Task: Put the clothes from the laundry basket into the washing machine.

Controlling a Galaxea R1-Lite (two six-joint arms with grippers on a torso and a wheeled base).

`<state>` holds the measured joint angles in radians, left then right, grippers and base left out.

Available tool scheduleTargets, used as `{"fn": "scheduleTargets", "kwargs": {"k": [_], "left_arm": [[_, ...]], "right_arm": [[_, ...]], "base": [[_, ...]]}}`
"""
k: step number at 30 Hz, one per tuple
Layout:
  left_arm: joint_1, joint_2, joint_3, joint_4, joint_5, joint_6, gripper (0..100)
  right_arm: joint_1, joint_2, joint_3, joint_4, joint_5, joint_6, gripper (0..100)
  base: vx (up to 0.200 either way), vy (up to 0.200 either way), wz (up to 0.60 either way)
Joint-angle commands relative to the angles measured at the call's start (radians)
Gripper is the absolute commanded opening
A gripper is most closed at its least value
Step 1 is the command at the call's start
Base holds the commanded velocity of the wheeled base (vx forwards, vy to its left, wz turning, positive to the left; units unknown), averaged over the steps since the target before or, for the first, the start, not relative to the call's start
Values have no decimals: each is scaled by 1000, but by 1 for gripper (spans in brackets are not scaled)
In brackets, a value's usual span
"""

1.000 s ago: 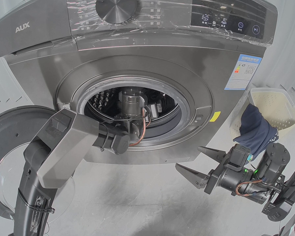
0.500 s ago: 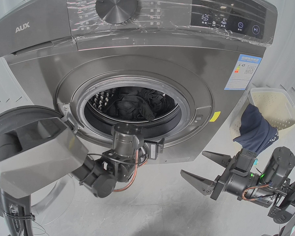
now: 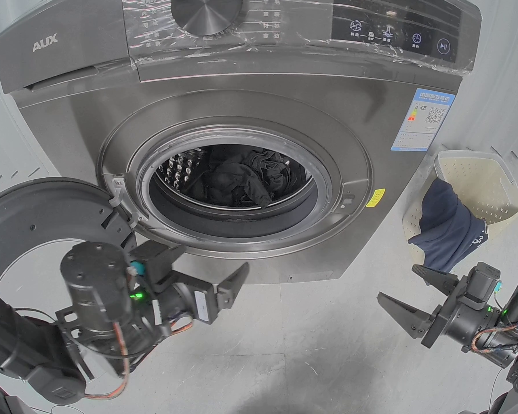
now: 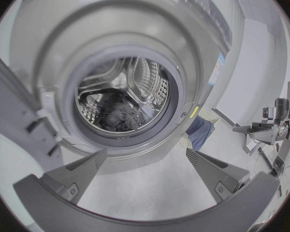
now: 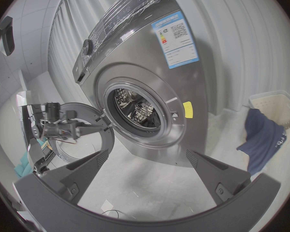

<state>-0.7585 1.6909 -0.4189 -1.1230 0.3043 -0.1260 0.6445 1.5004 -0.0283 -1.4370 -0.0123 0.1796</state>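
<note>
Pickup ahead: navy garment (image 3: 448, 231) drapes the laundry basket (image 3: 492, 188) rim, right of frame.
Our right fingers (image 3: 403, 313) and left fingers (image 3: 233, 281) stand apart; we should grip its bunched fold.

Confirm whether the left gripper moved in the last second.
Yes. The left gripper has pulled out of the washing machine's drum to below and left of its opening, beside the open door.

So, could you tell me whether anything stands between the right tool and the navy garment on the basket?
Nothing visible does. The right tool is open, with only open space between it and the navy garment, which hangs over the laundry basket's near rim.
</note>
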Motion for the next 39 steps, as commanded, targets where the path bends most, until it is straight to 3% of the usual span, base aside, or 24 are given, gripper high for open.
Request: {"fn": "scheduleTargets", "kwargs": {"k": [1, 4, 10, 12, 13, 15, 16, 19, 21, 22, 26, 28, 29, 31, 35, 36, 37, 39], "left_arm": [[44, -269, 172, -21, -5, 31, 100], [71, -424, 273, -8, -7, 46, 100], [140, -622, 350, 83, -7, 68, 100], [203, -738, 370, 189, -10, 60, 100], [206, -746, 370, 195, -10, 58, 100], [232, -873, 374, 319, -22, 52, 100], [232, -873, 374, 319, -22, 52, 100], [240, -1091, 378, 555, -22, 52, 100], [262, -1136, 382, 611, -22, 49, 100], [317, -1192, 399, 667, -28, 46, 100], [409, -1332, 419, 789, -106, 57, 100], [470, -1396, 419, 832, -163, 65, 100], [479, -1404, 419, 836, -169, 66, 100], [556, -1467, 419, 901, -228, 81, 100], [688, -1599, 419, 1046, -324, 85, 100], [688, -1599, 419, 1046, -324, 85, 100], [731, -1629, 414, 1077, -372, 86, 100], [751, -1660, 411, 1085, -375, 88, 100]], "right_arm": [[-83, -198, 28, 125, -26, -9, 100], [-135, -335, 28, 290, -54, -9, 100], [-161, -575, 28, 572, -61, -3, 100], [-218, -723, 28, 747, -55, 0, 100], [-221, -730, 28, 756, -55, 0, 100], [-295, -896, 28, 905, -47, -19, 100], [-295, -896, 28, 905, -47, -19, 100], [-434, -1085, 27, 1081, -38, -66, 100], [-463, -1146, 28, 1130, -35, -81, 100], [-493, -1226, 27, 1193, -23, -95, 100], [-542, -1421, 27, 1379, 17, -114, 100], [-559, -1411, 24, 1374, 8, -104, 100], [-565, -1415, 24, 1373, 8, -106, 100], [-669, -1450, 24, 1382, 32, -129, 100], [-666, -1468, 24, 1386, 54, -226, 100], [-666, -1468, 24, 1386, 54, -226, 100], [-663, -1474, 21, 1388, 31, -235, 100], [-661, -1479, 27, 1386, -9, -216, 100]], "base": [[-200, 0, 0], [-200, 0, 0], [-167, 0, 0], [0, 0, 0], [0, 0, 0], [0, 0, 0], [0, 0, 0], [0, -67, 0], [0, -200, 0], [0, -200, 0], [0, -200, 0], [0, -200, 0], [0, -200, 0], [0, -200, 0], [0, -200, 0], [0, -200, 0], [0, -200, 0], [0, -200, 0]]}}
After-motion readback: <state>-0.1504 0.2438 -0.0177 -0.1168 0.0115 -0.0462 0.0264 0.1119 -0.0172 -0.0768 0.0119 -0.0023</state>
